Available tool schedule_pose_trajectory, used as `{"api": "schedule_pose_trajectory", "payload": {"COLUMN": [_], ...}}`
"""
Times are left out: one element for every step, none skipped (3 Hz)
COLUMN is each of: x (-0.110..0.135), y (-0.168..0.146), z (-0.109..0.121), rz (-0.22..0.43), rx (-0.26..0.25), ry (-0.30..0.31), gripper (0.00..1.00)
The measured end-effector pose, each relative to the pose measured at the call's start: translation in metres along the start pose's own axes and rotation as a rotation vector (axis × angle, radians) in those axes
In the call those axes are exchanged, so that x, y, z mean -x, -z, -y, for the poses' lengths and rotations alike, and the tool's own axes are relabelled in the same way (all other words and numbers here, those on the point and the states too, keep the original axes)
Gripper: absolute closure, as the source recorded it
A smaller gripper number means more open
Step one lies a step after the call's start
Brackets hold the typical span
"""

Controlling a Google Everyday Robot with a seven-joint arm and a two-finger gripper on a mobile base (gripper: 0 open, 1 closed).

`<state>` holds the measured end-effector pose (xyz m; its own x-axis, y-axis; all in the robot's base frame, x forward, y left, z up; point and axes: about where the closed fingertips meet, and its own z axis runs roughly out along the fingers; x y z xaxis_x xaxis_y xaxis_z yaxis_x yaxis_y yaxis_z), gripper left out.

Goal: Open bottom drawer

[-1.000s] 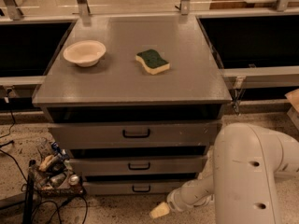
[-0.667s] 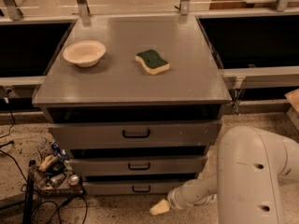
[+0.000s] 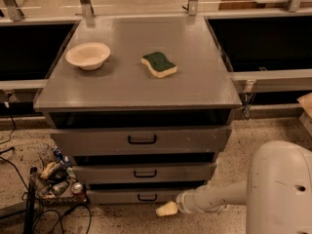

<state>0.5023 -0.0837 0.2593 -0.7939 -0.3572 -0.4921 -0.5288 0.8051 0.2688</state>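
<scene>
The grey cabinet has three stacked drawers. The bottom drawer (image 3: 117, 197) is the lowest and slimmest, and its flat front sits close under the middle one. Its small black bar handle (image 3: 146, 197) is centred on the front. My gripper (image 3: 167, 208) shows as a cream tip at the end of the white arm (image 3: 214, 200). It hangs low near the floor, just right of and slightly below that handle, a short gap off the drawer front and holding nothing.
A cream bowl (image 3: 87, 55) and a green-and-yellow sponge (image 3: 159, 64) lie on the cabinet top (image 3: 195, 82). A cluttered rack with cables (image 3: 56, 182) stands on the floor at the cabinet's left. My white arm housing (image 3: 280, 189) fills the lower right.
My gripper has risen slightly and edged closer to the bottom drawer's front. The drawers, bowl and sponge have not moved.
</scene>
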Motion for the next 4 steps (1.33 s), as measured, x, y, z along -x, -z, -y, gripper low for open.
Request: {"api": "schedule_pose_trajectory", "payload": {"x": [-0.001, 0.014, 0.039, 0.039], "y": [-0.010, -0.017, -0.014, -0.014], "z": [-0.002, -0.008, -0.021, -0.021], "rz": [0.001, 0.029, 0.068, 0.068], "rx": [0.014, 0.031, 0.041, 0.041], "ry": [-0.003, 0.013, 0.049, 0.049], "gripper": [0.00, 0.00, 0.00, 0.00]}}
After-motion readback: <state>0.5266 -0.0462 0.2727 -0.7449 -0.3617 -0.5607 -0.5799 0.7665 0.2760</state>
